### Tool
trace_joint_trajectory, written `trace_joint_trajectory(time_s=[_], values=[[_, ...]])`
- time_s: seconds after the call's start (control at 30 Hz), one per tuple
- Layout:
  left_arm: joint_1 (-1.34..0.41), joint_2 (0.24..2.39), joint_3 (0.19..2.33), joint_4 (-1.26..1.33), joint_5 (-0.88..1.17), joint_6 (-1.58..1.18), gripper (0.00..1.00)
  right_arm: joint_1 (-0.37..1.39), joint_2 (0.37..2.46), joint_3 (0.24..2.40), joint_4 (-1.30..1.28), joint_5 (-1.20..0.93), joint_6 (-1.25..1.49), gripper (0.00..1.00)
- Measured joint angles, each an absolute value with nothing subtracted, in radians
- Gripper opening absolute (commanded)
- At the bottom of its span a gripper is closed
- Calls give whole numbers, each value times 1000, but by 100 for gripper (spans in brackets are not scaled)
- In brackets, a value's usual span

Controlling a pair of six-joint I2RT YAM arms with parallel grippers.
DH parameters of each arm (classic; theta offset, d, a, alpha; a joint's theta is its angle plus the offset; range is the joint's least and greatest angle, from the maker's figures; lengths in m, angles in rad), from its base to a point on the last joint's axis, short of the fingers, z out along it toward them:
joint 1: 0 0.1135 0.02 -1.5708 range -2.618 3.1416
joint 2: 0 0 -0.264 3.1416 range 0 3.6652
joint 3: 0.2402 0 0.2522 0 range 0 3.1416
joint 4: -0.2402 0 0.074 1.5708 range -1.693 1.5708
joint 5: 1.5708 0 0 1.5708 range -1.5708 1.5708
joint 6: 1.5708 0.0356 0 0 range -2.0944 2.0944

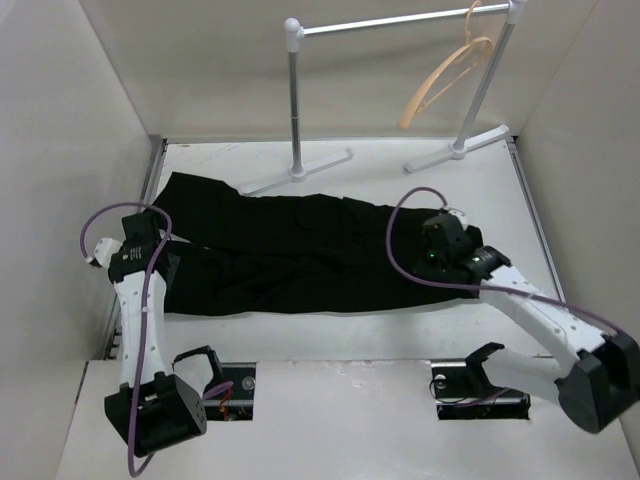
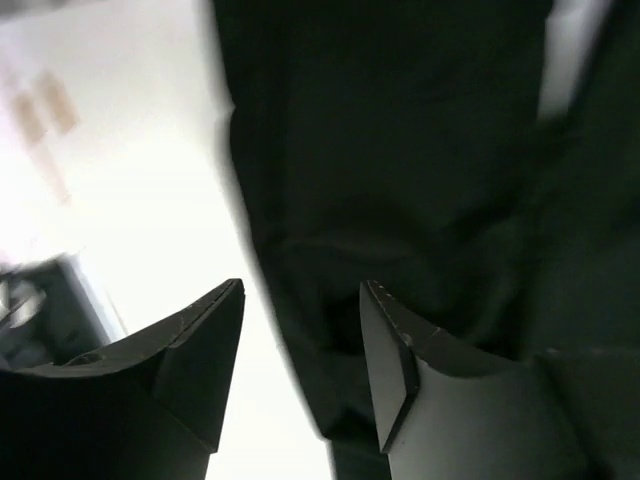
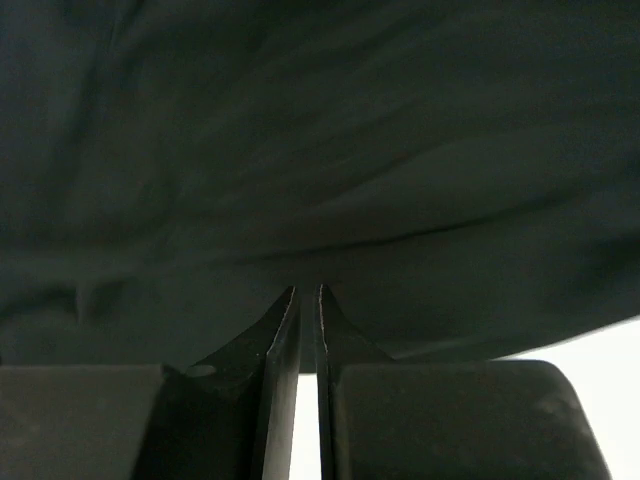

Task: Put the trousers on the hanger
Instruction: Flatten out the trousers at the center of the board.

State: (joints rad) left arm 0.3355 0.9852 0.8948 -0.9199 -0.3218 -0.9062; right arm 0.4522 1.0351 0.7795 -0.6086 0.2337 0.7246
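The black trousers (image 1: 290,250) lie flat across the white table, the legs running left to right. The tan hanger (image 1: 447,82) hangs by its hook on the white rack's bar at the back right. My left gripper (image 1: 160,262) is low over the trousers' left end. In the left wrist view it (image 2: 302,290) is open, and the fabric's edge (image 2: 400,150) lies between the fingers. My right gripper (image 1: 432,258) is at the trousers' right end. In the right wrist view it (image 3: 307,292) is closed to a thin slit, its tips above the black cloth (image 3: 320,150).
The white tubular rack (image 1: 295,90) stands at the back of the table, its two flat feet (image 1: 300,173) close to the trousers' far edge. White walls close in the left, right and back sides. Two cut-outs (image 1: 232,385) sit in the near shelf by the arm bases.
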Motion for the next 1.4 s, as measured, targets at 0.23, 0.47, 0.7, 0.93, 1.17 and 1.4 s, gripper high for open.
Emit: trace_joint_trajectory(time_s=[0.23, 0.47, 0.7, 0.93, 1.17, 1.4], values=[[231, 1277, 951, -694, -284, -891, 44, 547, 1251, 765, -505, 121, 738, 48], [266, 1568, 951, -547, -265, -868, 36, 469, 1297, 635, -457, 80, 799, 41], [313, 1660, 968, -456, -325, -838, 37, 348, 1162, 537, -477, 61, 886, 49], [315, 1559, 998, -449, -335, -831, 42, 289, 1082, 536, -546, 25, 889, 55], [113, 1435, 1161, -453, -339, -832, 43, 289, 1081, 538, -561, 12, 887, 55], [2, 1608, 1273, -445, -269, -831, 41, 289, 1081, 538, -567, 9, 887, 55]])
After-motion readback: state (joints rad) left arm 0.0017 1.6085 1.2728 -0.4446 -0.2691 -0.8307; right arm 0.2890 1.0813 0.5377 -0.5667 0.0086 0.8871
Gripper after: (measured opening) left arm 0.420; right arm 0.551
